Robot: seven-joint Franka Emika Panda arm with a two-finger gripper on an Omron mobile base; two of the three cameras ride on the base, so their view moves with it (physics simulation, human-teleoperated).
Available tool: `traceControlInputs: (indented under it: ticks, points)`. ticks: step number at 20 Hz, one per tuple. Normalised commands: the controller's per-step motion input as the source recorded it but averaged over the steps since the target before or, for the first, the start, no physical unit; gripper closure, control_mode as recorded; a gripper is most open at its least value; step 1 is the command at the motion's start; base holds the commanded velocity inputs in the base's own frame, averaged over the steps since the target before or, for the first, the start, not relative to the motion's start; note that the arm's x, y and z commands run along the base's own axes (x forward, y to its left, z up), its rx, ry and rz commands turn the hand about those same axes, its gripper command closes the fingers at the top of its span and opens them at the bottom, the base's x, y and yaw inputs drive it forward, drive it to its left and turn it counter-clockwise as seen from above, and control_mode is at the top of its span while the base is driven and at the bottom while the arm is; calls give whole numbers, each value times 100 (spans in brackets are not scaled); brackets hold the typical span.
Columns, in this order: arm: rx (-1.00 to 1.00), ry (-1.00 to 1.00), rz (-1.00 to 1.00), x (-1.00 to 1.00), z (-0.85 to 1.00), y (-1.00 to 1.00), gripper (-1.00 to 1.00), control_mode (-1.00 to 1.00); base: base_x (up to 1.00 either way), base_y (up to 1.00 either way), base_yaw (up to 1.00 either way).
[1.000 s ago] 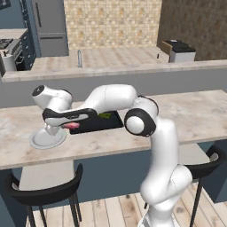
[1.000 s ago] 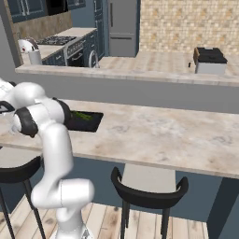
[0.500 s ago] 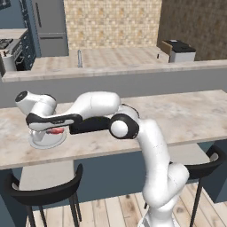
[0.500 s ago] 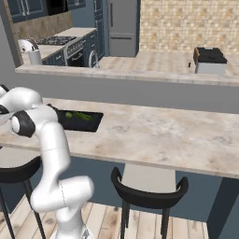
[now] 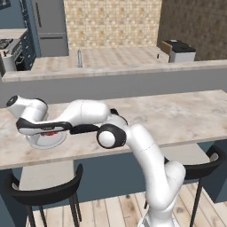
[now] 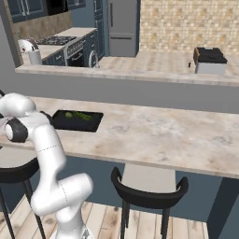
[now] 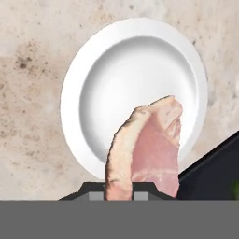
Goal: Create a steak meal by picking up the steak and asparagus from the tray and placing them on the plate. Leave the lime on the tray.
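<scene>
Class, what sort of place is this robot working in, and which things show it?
Likely a home kitchen: a stove and tall fridge at the back, and a stone counter with bar stools.

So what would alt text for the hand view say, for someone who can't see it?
A pink raw steak hangs from the shut gripper, above a bare round white plate on a beige stone counter. A black tray corner shows at lower right.

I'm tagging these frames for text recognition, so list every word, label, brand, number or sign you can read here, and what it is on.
None can be read.
The steak, plate and tray carry no markings.
The robot's white arm shows no lettering.
The stove and the dark-topped box on the far counter are too small to show any print.
</scene>
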Motion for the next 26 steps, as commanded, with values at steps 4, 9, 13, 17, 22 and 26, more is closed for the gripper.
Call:
traceControlInputs:
  ticks: [4,9,13,17,22,26]
  points:
    - [0,0,9,16,-34,0,100,-100,0,0,0]
    - [0,0,10,22,-22,0,-100,-100,0,0,0]
    - [0,-4,10,6,0,-8,-100,-100,0,0,0]
    - [0,-9,11,0,0,-32,-100,-100,0,0,0]
    - [0,-13,11,-4,0,-34,-100,-100,0,0,0]
    - [0,-19,10,-37,5,-52,-100,-100,0,0,0]
